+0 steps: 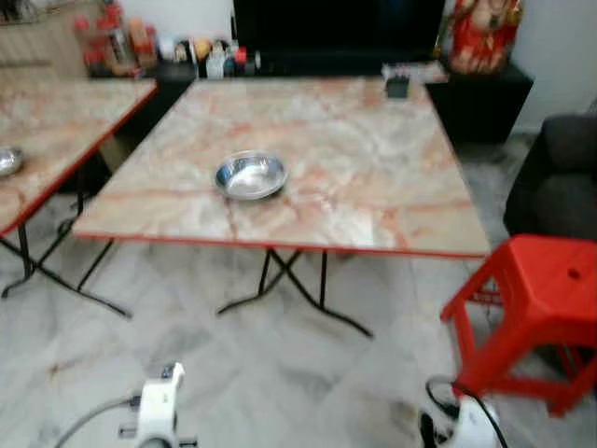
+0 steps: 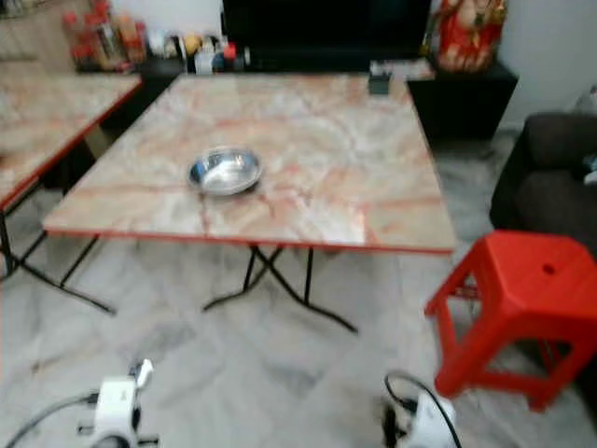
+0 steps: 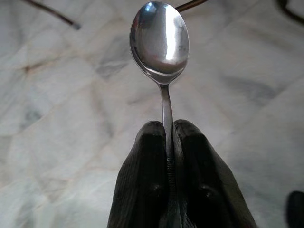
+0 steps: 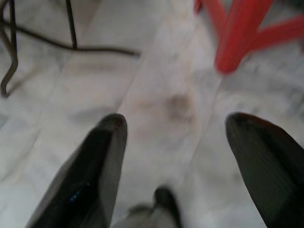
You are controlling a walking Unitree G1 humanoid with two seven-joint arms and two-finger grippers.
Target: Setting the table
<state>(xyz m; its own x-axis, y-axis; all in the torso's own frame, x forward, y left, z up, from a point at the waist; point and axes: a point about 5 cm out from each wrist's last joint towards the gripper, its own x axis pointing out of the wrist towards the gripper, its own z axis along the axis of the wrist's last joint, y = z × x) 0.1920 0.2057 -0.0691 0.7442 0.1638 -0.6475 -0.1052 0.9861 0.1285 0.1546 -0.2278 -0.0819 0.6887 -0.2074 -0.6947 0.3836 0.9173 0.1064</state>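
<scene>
shiny steel spoon clamped by its handle in left gripper, low over marble floor | right gripper spread, empty | step: carrying | next: lay spoon beside round steel bowl near marble-patterned folding table's front edge

red plastic stool on pale marble floor; dark sofa behind it; black low cabinet with bottles.

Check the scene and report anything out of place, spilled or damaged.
Nothing stands out. The steel bowl sits upright on the marble-pattern table, with no spill visible. The left claw grips a clean spoon by its handle; the red stool stands upright.
</scene>
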